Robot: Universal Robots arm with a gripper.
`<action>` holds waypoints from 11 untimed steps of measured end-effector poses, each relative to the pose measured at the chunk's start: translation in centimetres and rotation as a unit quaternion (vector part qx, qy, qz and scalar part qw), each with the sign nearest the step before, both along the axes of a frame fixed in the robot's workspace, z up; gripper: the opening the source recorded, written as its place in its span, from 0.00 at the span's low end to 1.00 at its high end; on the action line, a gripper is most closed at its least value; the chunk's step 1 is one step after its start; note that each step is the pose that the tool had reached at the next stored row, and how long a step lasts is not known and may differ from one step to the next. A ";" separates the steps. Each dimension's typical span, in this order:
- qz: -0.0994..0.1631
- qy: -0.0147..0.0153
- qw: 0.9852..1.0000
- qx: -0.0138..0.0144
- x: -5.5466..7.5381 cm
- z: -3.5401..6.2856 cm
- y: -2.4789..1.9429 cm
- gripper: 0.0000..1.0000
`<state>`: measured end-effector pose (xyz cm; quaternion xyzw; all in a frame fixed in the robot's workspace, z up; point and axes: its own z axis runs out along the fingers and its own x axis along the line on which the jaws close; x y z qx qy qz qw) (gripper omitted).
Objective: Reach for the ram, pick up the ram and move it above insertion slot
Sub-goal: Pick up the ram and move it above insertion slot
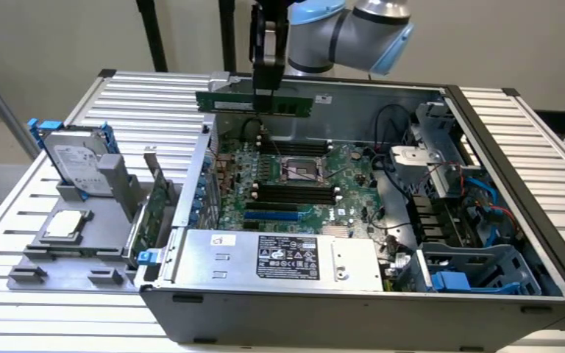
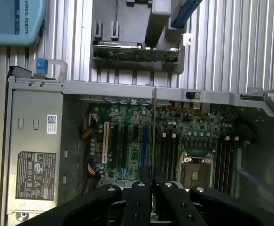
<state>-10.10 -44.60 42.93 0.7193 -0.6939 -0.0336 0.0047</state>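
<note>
Ram (image 1: 254, 102) is off its holder and up in the air, a long green stick held level above the open computer case (image 1: 361, 309), over the middle of the motherboard (image 1: 297, 184). You see the gripper (image 1: 265, 94) clamped on it near its middle, fingers closed narrow on the board, with the stick reaching out to both sides. In the wrist view the ram (image 2: 154, 136) shows edge-on as a thin line running out from between the black fingers (image 2: 137, 200), over the motherboard's (image 2: 174, 141) black slots. Below it in the exterior view you have the black memory slots (image 1: 293, 193) beside the CPU socket (image 1: 302, 169), well below the stick and not touching it. Power supply (image 1: 273, 257) sits at the near side of the case. On the exterior view's left, outside the case, a grey fixture (image 1: 67, 250) on the slatted table (image 1: 145, 95) carries a hard drive (image 1: 79, 165), a CPU chip (image 1: 64, 224), and an expansion card (image 1: 150, 213) standing on edge.
</note>
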 end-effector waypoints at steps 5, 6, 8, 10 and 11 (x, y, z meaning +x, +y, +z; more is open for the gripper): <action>0.000 0.000 1.000 0.000 1.4 -0.42 1.66 0.14; 0.000 0.000 1.000 0.000 1.8 -0.53 1.90 0.14; 0.000 0.000 1.000 0.000 2.7 -0.76 2.29 0.14; 0.000 0.000 1.000 0.000 3.5 -0.97 2.49 0.14; 0.000 0.000 1.000 0.000 4.0 -1.09 2.57 0.14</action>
